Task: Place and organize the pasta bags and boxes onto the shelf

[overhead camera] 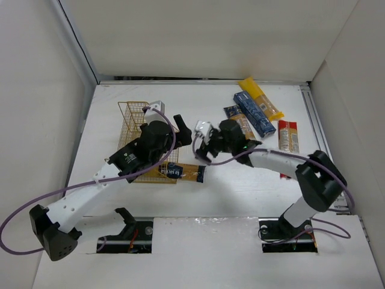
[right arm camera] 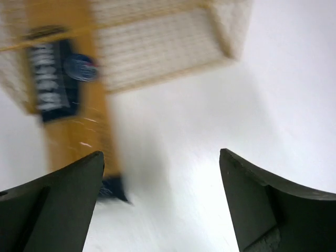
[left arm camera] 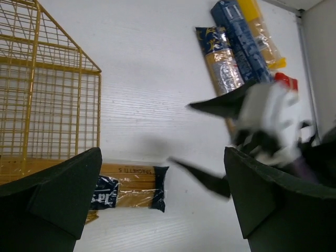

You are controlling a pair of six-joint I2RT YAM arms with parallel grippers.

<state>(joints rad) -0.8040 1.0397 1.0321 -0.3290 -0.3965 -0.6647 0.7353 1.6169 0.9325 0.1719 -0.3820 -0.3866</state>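
Shelf [overhead camera: 133,123]: stands on the desk [overhead camera: 234,189], left of centre, and is partly covered by the left arm.

Orange-yellow pack [overhead camera: 183,173]: lies along the near edge of the shelf, its dark blue label face up. One end projects past the shelf's right near corner onto the desk. Whether the other end rests on the wire grid cannot be told.

Right gripper [right arm camera: 161,153]: jaws wide apart with nothing between them. It sits just right of the shelf, above that pack's projecting end; the wrist view is blurred.

Left gripper [left arm camera: 161,155]: jaws wide, holding nothing, over the shelf's right side.

Remaining packs, all well to the right of the shelf:
- clear-and-blue bag [left arm camera: 220,59]
- dark blue box [overhead camera: 254,114], touching the bag's far side
- yellow bag [overhead camera: 260,97], beyond the box
- red-orange pack [overhead camera: 288,136], farthest from the shelf
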